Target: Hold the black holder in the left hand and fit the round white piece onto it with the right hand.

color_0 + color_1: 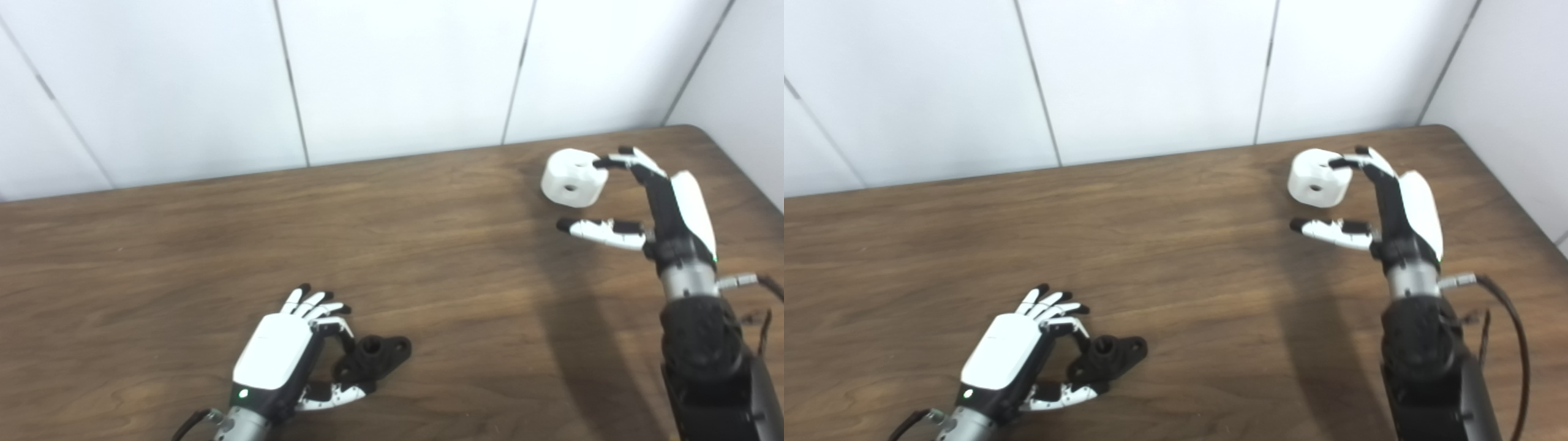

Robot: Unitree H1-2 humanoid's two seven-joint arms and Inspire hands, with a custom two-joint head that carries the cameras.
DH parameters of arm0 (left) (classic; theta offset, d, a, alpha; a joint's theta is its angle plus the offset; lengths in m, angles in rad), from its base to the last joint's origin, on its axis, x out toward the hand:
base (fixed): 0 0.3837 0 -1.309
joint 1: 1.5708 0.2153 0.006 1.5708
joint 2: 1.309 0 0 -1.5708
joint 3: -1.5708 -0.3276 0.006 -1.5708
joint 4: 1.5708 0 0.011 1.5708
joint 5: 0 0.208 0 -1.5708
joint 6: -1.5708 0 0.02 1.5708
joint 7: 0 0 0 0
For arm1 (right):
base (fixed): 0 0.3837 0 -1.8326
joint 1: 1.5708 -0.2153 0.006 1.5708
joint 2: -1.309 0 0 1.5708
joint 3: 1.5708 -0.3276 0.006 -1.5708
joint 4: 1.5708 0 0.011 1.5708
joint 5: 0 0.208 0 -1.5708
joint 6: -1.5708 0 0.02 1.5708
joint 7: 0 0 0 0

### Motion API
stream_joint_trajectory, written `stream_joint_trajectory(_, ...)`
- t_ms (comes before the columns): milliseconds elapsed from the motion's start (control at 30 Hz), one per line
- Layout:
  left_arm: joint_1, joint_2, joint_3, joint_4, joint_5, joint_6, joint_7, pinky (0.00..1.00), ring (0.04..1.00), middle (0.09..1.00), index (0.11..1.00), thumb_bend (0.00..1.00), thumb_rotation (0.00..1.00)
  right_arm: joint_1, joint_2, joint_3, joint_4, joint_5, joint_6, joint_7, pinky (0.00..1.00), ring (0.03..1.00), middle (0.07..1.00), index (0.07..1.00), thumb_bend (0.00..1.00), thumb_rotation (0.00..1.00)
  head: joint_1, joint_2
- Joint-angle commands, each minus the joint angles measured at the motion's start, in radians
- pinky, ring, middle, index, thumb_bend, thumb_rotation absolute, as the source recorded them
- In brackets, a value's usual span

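Observation:
The black holder (372, 360) lies on the wooden table (184, 257) near the front, also seen in the right eye view (1107, 359). My left hand (288, 355) is beside it on its left, fingers apart, with one fingertip and the thumb reaching around the holder's near end; it grips it between them. The round white piece (573, 177) sits at the back right of the table. My right hand (643, 202) is open around it: the fingers (625, 160) touch its top right edge, the thumb (597, 230) lies apart in front of it.
White wall panels (392, 79) stand behind the table's far edge. The table's right edge (753, 177) runs close behind the right hand. A cable (1507, 318) hangs at the right forearm.

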Motion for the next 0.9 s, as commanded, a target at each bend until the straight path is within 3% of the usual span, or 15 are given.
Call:
stream_joint_trajectory(0,0.004,0.024,0.009,0.019,0.008,-0.016,-0.006,0.97,0.884,0.789,0.487,0.52,0.05,-0.058,-0.026,0.001,-0.006,-0.035,-0.001,0.003,0.9,0.935,0.902,0.712,0.87,0.24,-0.008,-0.002)
stream_joint_trajectory(233,0.008,0.034,0.03,0.016,0.0,-0.034,-0.014,0.95,0.872,0.777,0.486,0.52,0.05,-0.162,-0.068,-0.02,0.067,-0.072,0.009,0.08,0.96,0.952,0.925,0.721,0.89,0.25,-0.075,-0.027)
stream_joint_trajectory(500,0.016,0.034,0.039,0.013,0.013,-0.036,-0.031,0.93,0.863,0.771,0.486,0.52,0.05,-0.248,-0.117,-0.028,0.189,-0.092,0.009,0.153,1.0,0.999,0.955,0.746,0.87,0.22,-0.059,-0.037)
stream_joint_trajectory(867,0.027,0.024,0.044,0.015,-0.001,-0.039,-0.03,0.93,0.865,0.771,0.486,0.52,0.05,-0.368,-0.231,0.083,0.402,-0.114,0.003,0.208,1.0,1.0,0.953,0.772,0.9,0.22,-0.051,-0.058)
